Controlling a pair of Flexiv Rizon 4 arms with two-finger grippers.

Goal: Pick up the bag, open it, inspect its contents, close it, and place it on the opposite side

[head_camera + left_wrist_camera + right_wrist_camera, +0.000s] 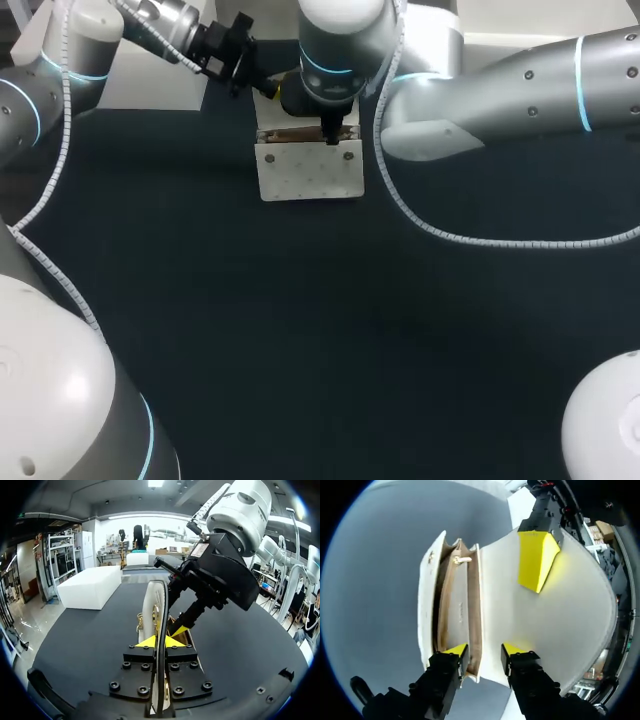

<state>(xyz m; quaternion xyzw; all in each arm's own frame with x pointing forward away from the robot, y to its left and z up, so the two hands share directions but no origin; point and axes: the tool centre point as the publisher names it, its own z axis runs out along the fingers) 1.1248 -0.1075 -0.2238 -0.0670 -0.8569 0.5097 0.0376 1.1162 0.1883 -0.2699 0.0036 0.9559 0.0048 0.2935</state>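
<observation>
At the table's far middle, the white bag (310, 175) is seen open, its flap (560, 610) pinched by the left gripper (159, 641). The right gripper (485, 652) is held above, fingers spread astride the opening's edge.

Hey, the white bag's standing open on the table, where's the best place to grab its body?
Grip the top rim of the wall next to the flap, coming straight down. The bag stands mouth up, so that thin edge slips between two fingers. The right gripper hangs open astride it.
</observation>
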